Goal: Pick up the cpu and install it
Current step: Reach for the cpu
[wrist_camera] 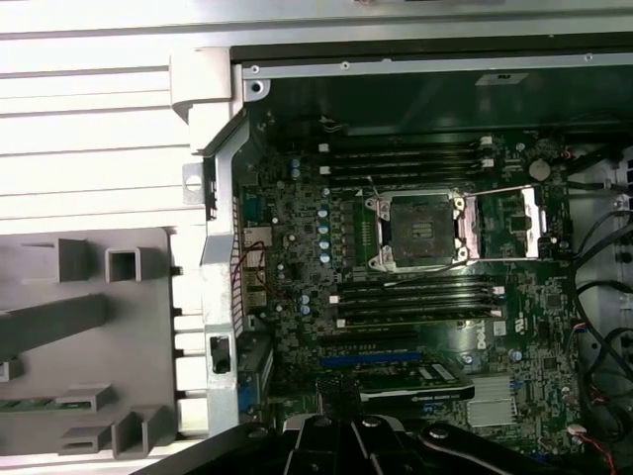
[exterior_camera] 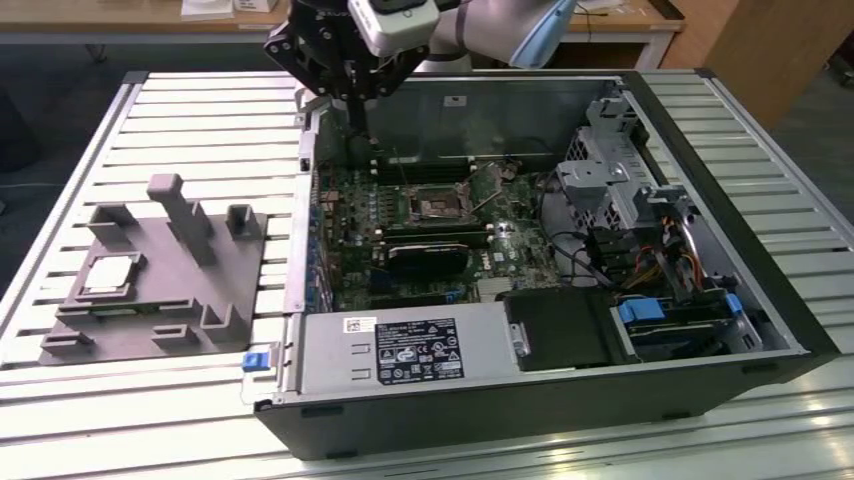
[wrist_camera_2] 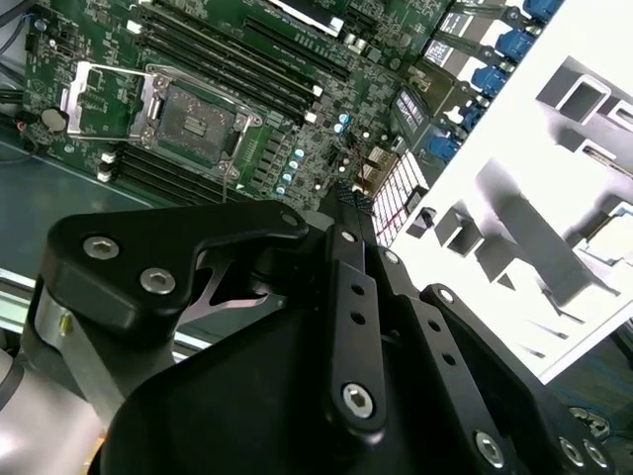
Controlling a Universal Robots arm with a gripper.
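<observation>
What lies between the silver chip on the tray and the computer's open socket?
Exterior view: from cpu to socket come the tray's upright blocks, the case's side wall, then motherboard.

Slatted metal table [exterior_camera: 200, 115], grey plastic tray [exterior_camera: 254, 280] beside open computer case [exterior_camera: 534, 425] — both resting on it

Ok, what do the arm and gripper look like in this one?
The arm is pale silver-grey with a light blue joint cap, and it carries a whitish box at the wrist. The gripper is matte black, built of angular linkage bars fastened with silver screws.
</observation>
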